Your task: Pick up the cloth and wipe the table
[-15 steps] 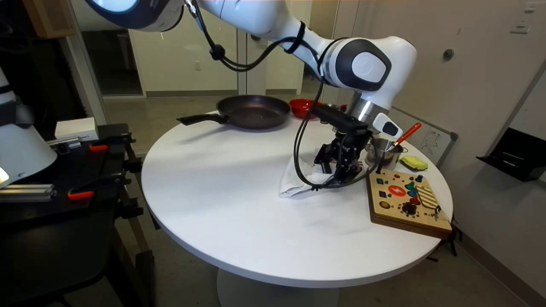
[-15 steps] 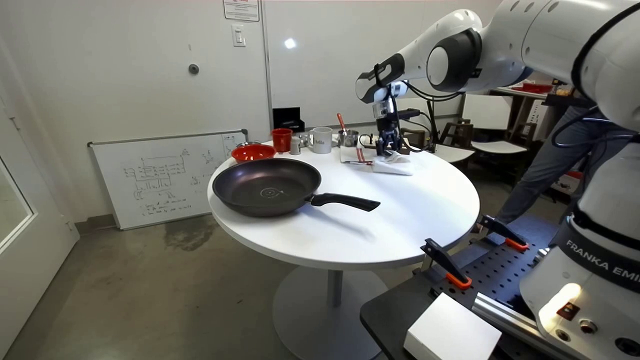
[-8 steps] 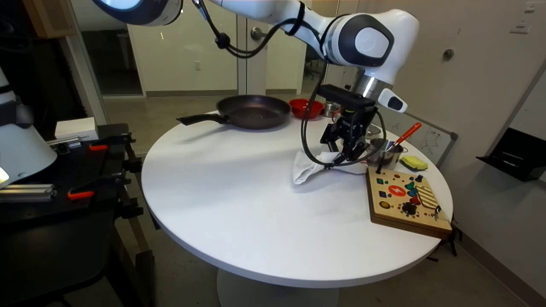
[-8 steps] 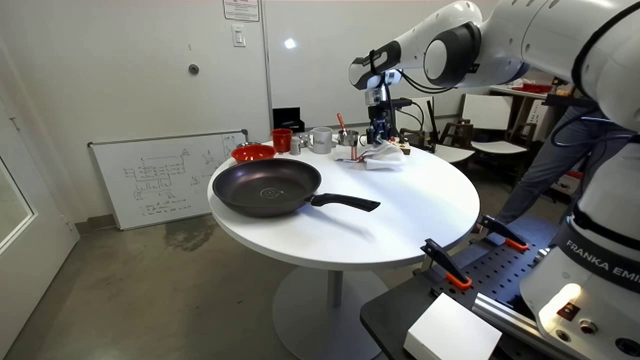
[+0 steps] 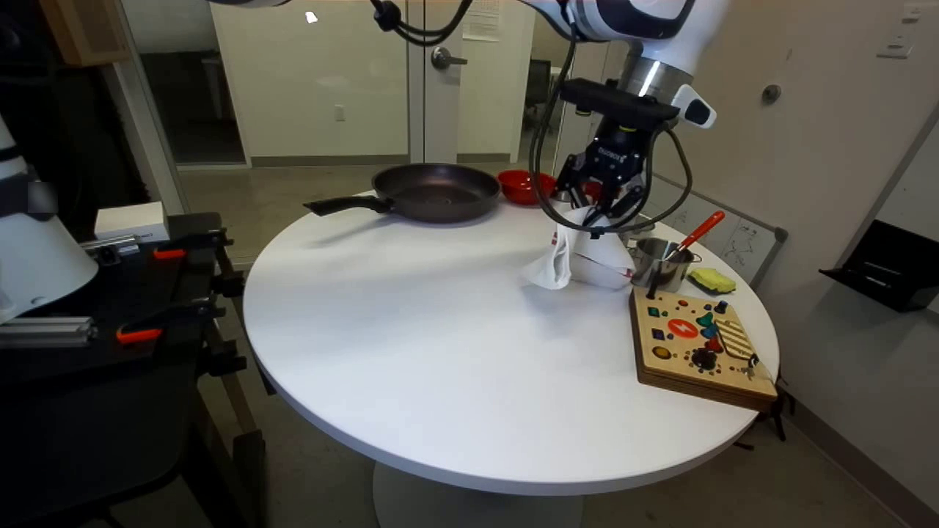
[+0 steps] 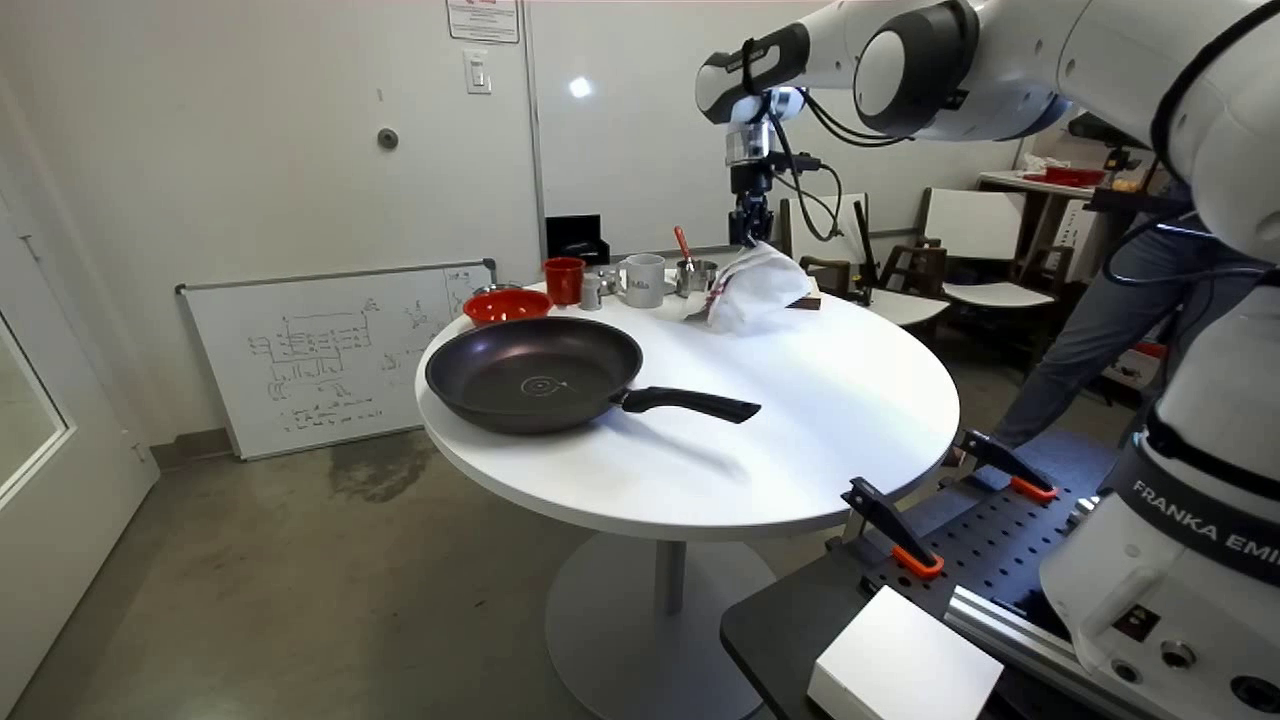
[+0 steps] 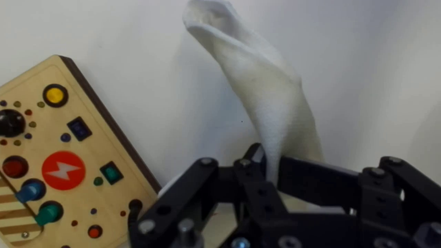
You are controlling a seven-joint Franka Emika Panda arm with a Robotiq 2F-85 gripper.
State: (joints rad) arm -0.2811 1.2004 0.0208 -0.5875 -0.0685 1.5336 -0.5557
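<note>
The white cloth (image 5: 605,251) with small red marks hangs below my gripper (image 5: 590,214). In an exterior view it spreads out as a bunched white cone (image 6: 755,290). From the wrist, the cloth (image 7: 272,93) shows pinched in a narrow fold between the black fingers of the gripper (image 7: 271,165), which is shut on it. The cloth's lower edge is at or just above the round white table (image 5: 440,352); I cannot tell whether it touches. Part of the cloth is hidden behind the fingers in the wrist view.
A wooden board with knobs (image 5: 704,348) lies beside a metal pot (image 5: 664,268) and yellow sponge (image 5: 711,280). A frying pan (image 5: 440,192) and red bowl (image 5: 524,187) stand along the far rim. A white mug (image 6: 644,280) and red cup (image 6: 564,280) stand nearby.
My gripper has risen from near the tabletop, drawing the cloth up with it. The cloth went from lying crumpled on the table to hanging, and shifted towards the pot.
</note>
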